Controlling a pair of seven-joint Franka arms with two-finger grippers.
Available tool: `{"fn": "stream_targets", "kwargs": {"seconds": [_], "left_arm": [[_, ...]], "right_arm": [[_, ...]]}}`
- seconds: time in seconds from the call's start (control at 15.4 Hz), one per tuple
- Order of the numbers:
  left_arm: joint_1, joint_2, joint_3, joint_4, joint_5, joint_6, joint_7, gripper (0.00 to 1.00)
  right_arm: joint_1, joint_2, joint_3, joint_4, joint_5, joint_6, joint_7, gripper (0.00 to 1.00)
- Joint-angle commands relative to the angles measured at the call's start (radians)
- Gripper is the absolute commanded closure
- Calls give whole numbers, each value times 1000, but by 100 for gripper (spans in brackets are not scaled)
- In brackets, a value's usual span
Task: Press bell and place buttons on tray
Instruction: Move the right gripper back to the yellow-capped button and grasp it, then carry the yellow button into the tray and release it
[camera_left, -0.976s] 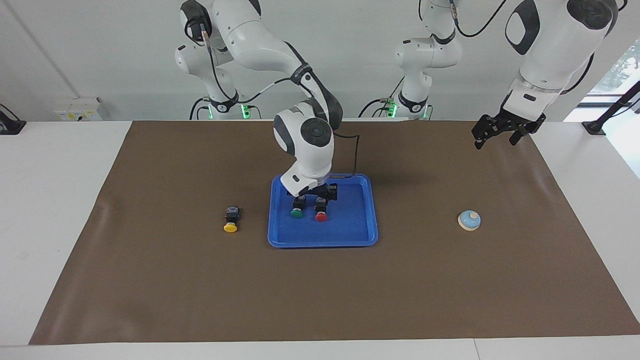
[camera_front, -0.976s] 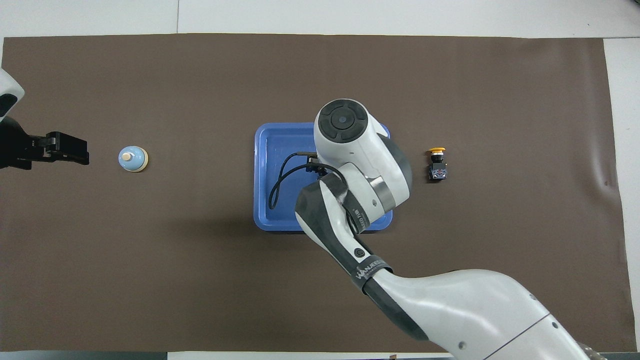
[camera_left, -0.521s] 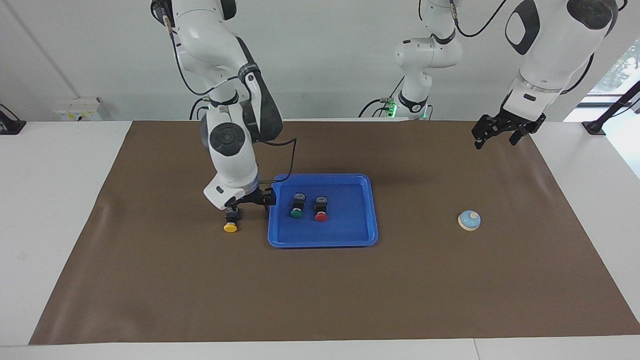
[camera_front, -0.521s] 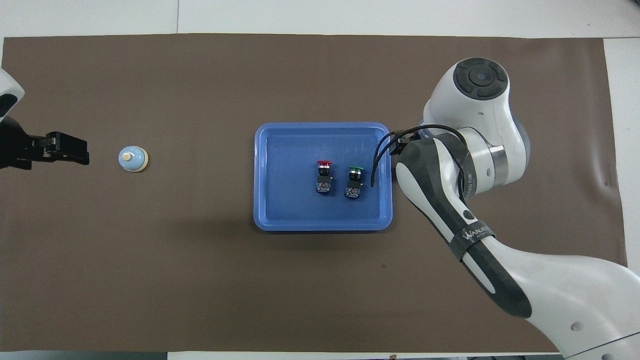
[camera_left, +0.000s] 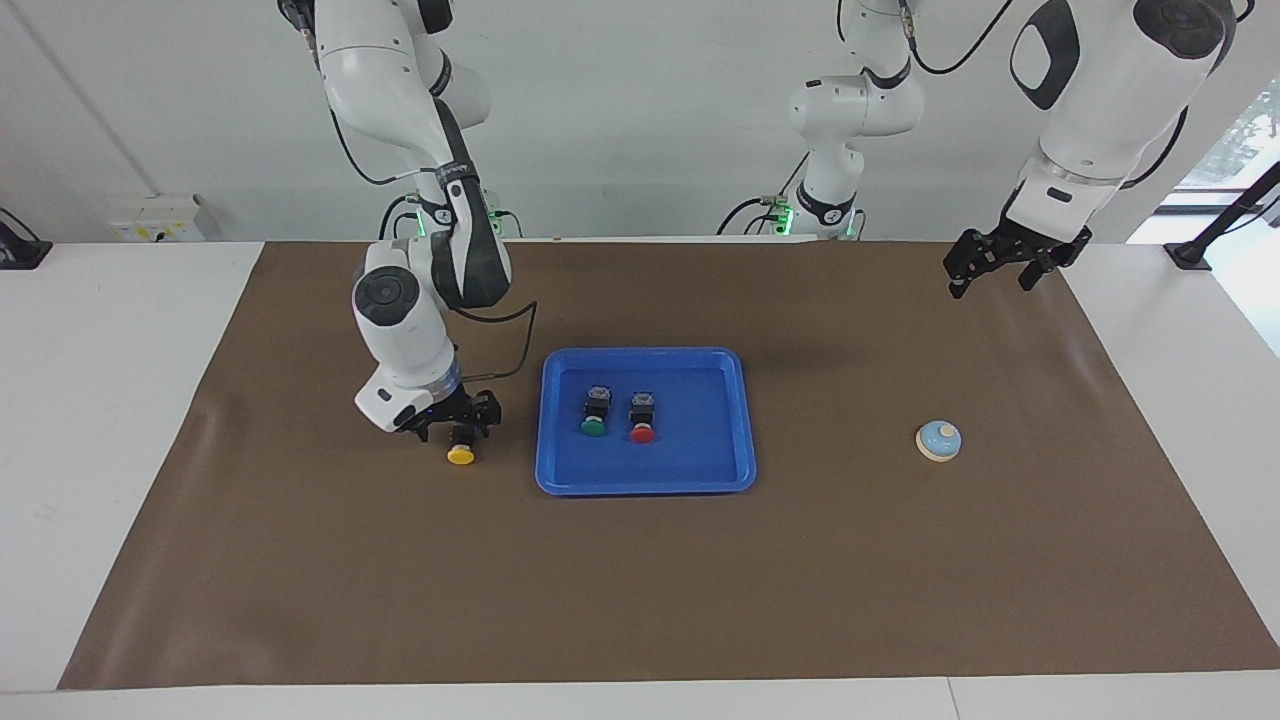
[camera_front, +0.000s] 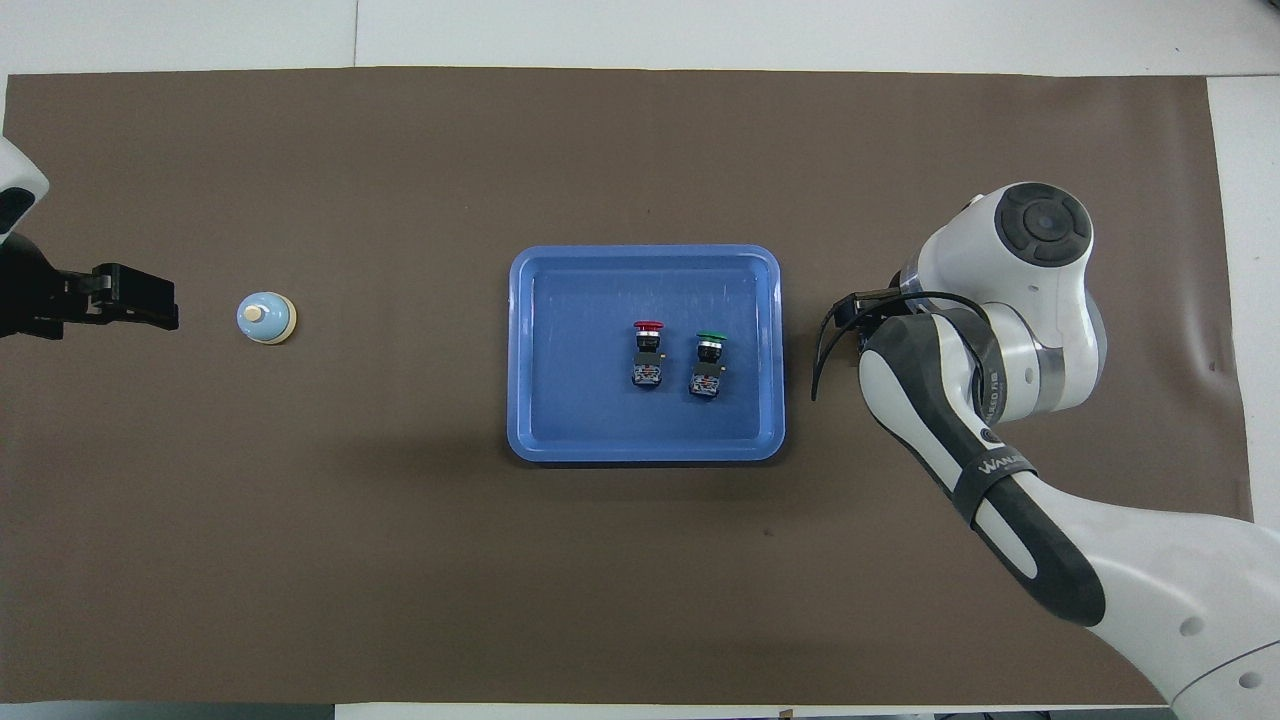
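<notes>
The blue tray (camera_left: 700, 460) lies mid-mat and also shows in the overhead view (camera_front: 560, 420). The green button (camera_left: 593, 425) (camera_front: 709, 360) and the red button (camera_left: 641, 432) (camera_front: 648, 350) lie side by side in it. The yellow button (camera_left: 461, 453) lies on the mat beside the tray, toward the right arm's end. My right gripper (camera_left: 457, 428) is low over it, open, fingers either side of its black body. The overhead view hides that button under the arm. The bell (camera_left: 939, 440) (camera_front: 266, 317) sits toward the left arm's end. My left gripper (camera_left: 990, 285) (camera_front: 170, 310) waits open in the air.
A brown mat (camera_left: 640, 600) covers most of the white table. The right arm's black cable (camera_left: 505, 345) loops just above the mat next to the tray's corner.
My right gripper has left the tray, where the green and red buttons stay, and moved across to the yellow button and come down around it. The left arm has not moved.
</notes>
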Motion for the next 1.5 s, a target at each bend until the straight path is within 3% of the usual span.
{"fn": "stream_targets", "kwargs": {"seconds": [0.0, 0.07, 0.2, 0.26, 0.33, 0.52, 0.72, 0.85, 1.04, 1.3, 1.43], "left_arm": [[3, -21, 2, -17, -9, 2, 1, 0], [2, -21, 2, -17, -9, 2, 1, 0], [3, -21, 2, -17, -9, 2, 1, 0], [2, -21, 2, -17, -9, 2, 1, 0], [3, -21, 2, -17, -9, 2, 1, 0], [3, -21, 2, -17, -9, 2, 1, 0], [2, -21, 2, -17, -9, 2, 1, 0], [3, -21, 2, -17, -9, 2, 1, 0], [3, -21, 2, -17, -9, 2, 1, 0], [2, -21, 2, -17, -9, 2, 1, 0], [3, -21, 2, -17, -9, 2, 1, 0]], "right_arm": [[-3, -33, 15, -96, -10, 93, -7, 1], [0, -32, 15, -101, -10, 99, -5, 4], [2, -32, 15, -101, -10, 100, -6, 34], [2, -32, 15, -101, -10, 98, -6, 60], [2, -32, 15, -98, -8, 89, -5, 100], [2, -35, 17, -81, -6, 72, -3, 100], [9, -26, 26, 67, 6, -81, 0, 100], [78, -4, 28, 193, 10, -184, 85, 100], [190, 33, 28, 275, 13, -204, 263, 100], [362, 190, 28, 469, 15, -247, 568, 100], [411, 232, 29, 511, 17, -240, 630, 100]]}}
